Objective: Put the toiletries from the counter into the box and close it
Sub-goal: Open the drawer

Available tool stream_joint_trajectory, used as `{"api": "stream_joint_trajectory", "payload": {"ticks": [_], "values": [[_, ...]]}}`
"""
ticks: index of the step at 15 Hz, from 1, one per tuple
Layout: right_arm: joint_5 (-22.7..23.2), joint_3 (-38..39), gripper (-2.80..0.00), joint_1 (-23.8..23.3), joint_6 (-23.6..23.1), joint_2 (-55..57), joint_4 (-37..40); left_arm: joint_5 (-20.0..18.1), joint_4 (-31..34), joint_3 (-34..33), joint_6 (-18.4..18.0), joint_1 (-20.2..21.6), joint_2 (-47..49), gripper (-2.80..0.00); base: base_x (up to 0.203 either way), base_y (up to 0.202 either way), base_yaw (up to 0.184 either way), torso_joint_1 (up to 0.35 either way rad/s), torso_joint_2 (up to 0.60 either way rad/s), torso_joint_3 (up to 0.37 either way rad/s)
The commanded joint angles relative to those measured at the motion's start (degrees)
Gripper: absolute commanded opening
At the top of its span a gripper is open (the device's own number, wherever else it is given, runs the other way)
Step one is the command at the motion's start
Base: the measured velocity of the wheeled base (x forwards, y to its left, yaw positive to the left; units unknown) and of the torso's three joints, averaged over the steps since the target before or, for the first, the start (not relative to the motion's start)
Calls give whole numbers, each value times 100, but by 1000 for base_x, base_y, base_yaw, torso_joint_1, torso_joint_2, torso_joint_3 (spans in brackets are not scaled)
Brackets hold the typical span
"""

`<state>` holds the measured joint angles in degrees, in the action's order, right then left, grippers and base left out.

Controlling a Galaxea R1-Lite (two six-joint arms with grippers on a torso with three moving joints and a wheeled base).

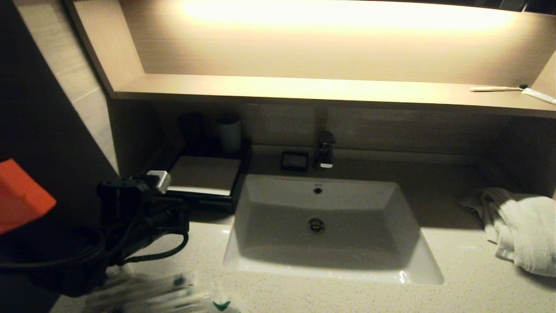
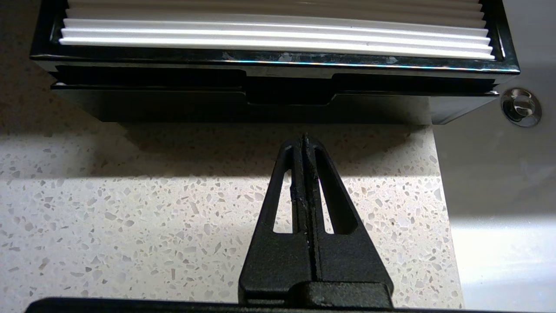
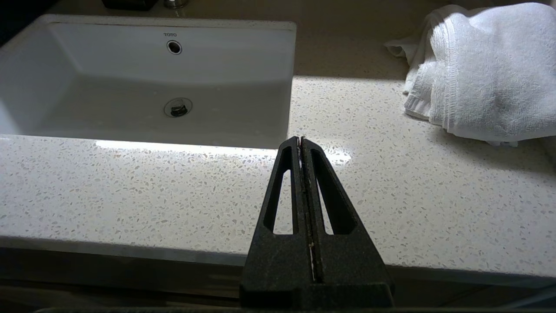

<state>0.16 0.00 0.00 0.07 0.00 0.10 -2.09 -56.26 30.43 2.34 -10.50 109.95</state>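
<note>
Left hand (image 2: 305, 141) hangs low over the speckled tabletop (image 2: 130, 226), its two black fingers pressed flat together with nothing between them, the tips aimed at the front of the box (image 2: 269, 93) and stopping just short of it.

That box is low, black and glossy, with a thin shiny strip along its upper front edge. Its drawer front sits nearly flush with the body, and a shallow rectangular notch is cut at the middle of it. On top lies a pale panel that shows as white ridged layers in the left wrist view and as a flat cream sheet in the head view. It stands at the back left of the tabletop, right beside the left edge of the white basin (image 1: 321, 226).

Wrapped toiletries (image 1: 152, 293) lie in a loose heap on the near left of the tabletop, well apart from the box: clear crinkled plastic around pale sticks and sachets, one with a green mark; their details are hard to make out.

A pale cup (image 1: 229, 132) stands behind the box, a small black dish (image 1: 294, 161) sits beside the tap (image 1: 325, 152), and a white towel (image 1: 521, 226) is bunched on the far right.

Right hand (image 3: 301, 141) hovers over the near edge of the tabletop by the basin's right front corner, fingers likewise pressed together and empty.
</note>
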Motion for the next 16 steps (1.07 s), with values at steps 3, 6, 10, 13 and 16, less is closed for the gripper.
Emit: {"api": "stream_joint_trajectory", "payload": {"ticks": [3, 6, 10, 13, 16], "values": [[2, 0, -280, 0, 1, 0, -1, 26, -25, 60, 12, -21, 60, -280, 0, 0, 0, 0, 0, 0], [2, 0, -280, 0, 1, 0, -1, 138, -8, 104, 12, -23, 95, -280, 0, 0, 0, 0, 0, 0], [2, 0, -280, 0, 1, 0, -1, 244, -16, 192, 12, -75, 185, -280, 0, 0, 0, 0, 0, 0], [2, 0, -280, 0, 1, 0, -1, 261, -25, 253, 12, -114, 241, -280, 0, 0, 0, 0, 0, 0], [2, 0, -280, 0, 1, 0, -1, 270, -25, 288, 12, -137, 273, -280, 0, 0, 0, 0, 0, 0]]}}
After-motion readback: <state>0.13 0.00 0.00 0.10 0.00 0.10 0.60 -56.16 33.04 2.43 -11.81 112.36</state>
